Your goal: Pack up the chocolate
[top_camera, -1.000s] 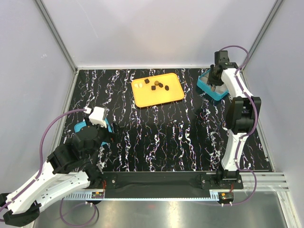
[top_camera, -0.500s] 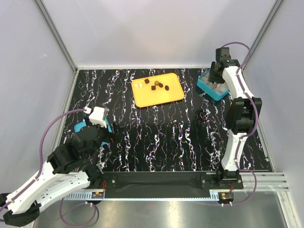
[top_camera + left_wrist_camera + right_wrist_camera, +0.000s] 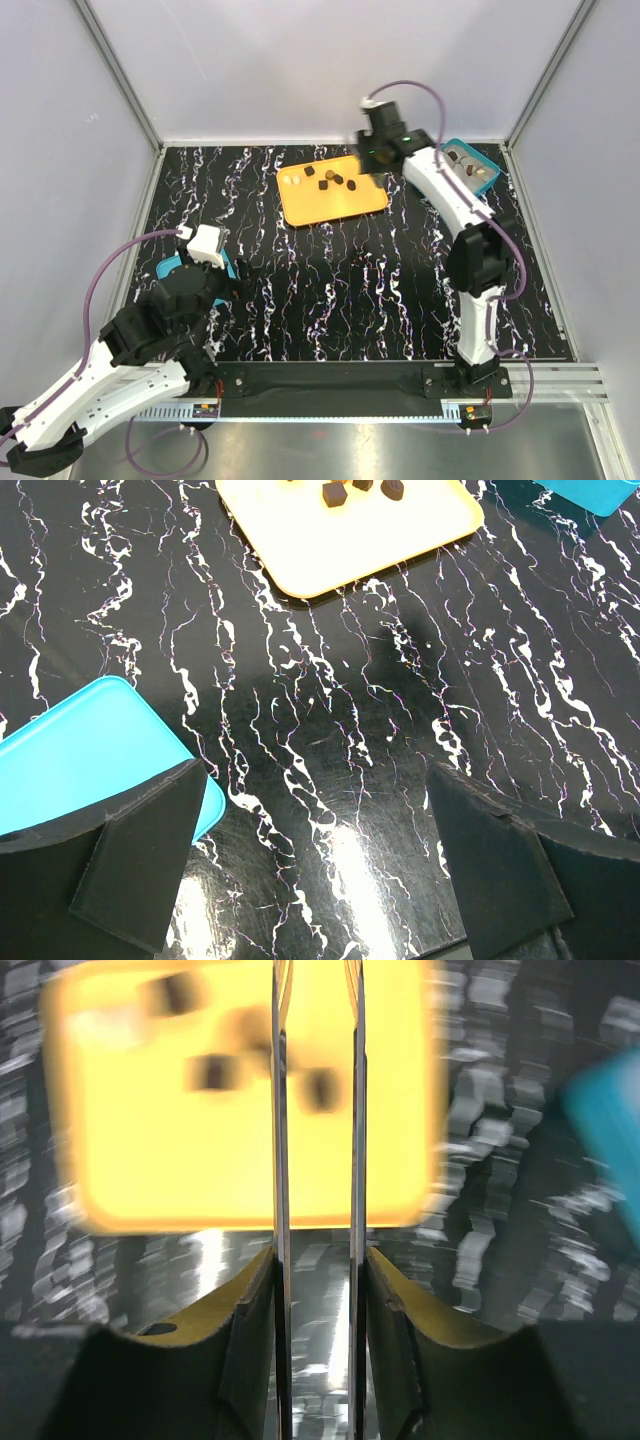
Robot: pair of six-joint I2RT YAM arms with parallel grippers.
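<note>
The chocolate [image 3: 325,181] lies on the orange tray [image 3: 335,203] at the back middle: several dark lumps and two cream-white pieces [image 3: 292,181]. More pieces sit in the cups of the teal box [image 3: 470,166] at the back right. My right gripper [image 3: 372,160] hovers over the tray's right end. In the right wrist view, which is blurred, its thin fingers [image 3: 316,1000] stand a narrow gap apart with nothing between them, above dark lumps [image 3: 212,1072]. My left gripper [image 3: 318,770] is wide open and empty over bare table at the near left.
A flat teal lid [image 3: 175,266] lies under the left gripper's left finger [image 3: 140,850]. In the left wrist view the orange tray [image 3: 350,540] is ahead, with a corner of the teal box [image 3: 590,490] at the top right. Walls enclose the table.
My right arm has swung left from above the teal box to the orange tray's right end. The left arm has not moved.
</note>
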